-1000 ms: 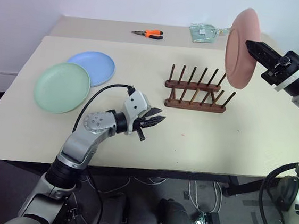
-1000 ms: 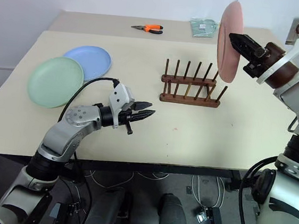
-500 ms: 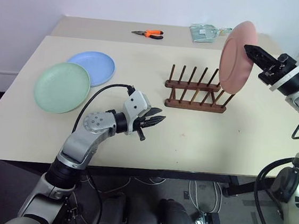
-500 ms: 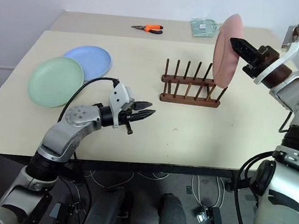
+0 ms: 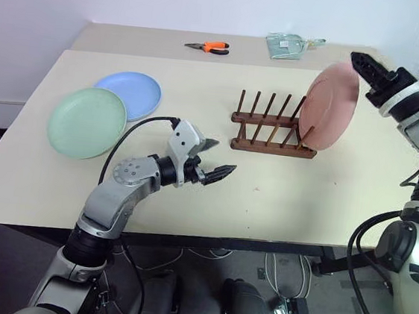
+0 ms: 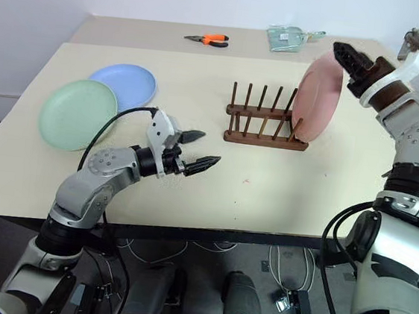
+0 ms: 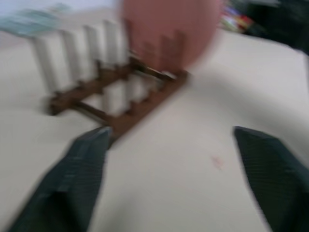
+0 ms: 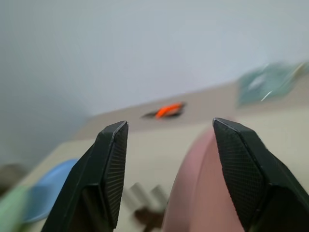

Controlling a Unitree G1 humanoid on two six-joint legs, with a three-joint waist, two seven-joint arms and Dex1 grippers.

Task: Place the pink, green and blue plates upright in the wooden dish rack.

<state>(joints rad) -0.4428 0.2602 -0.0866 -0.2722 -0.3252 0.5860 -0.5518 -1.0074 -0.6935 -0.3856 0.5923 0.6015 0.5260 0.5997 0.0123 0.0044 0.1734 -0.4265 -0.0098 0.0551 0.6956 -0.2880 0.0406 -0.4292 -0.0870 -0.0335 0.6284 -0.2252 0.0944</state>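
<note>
We see that the round pink plate (image 5: 329, 106), earlier clamped in our right gripper (image 8: 166, 159), now stands released in the dark wooden peg rack (image 5: 273, 126) just below its parted fingers, while our left gripper (image 5: 217, 158) has spread wide.

surface: pale beige table (image 5: 280, 194) | left: round green plate (image 5: 86, 122) lying flat, round blue plate (image 5: 131, 92) just behind it, rims overlapping | centre-right: dark reddish-brown wooden dish rack (image 5: 273, 126) with upright pegs | far: orange-handled pliers (image 5: 208, 47), clear plastic bag (image 5: 287, 45) to their right
</note>
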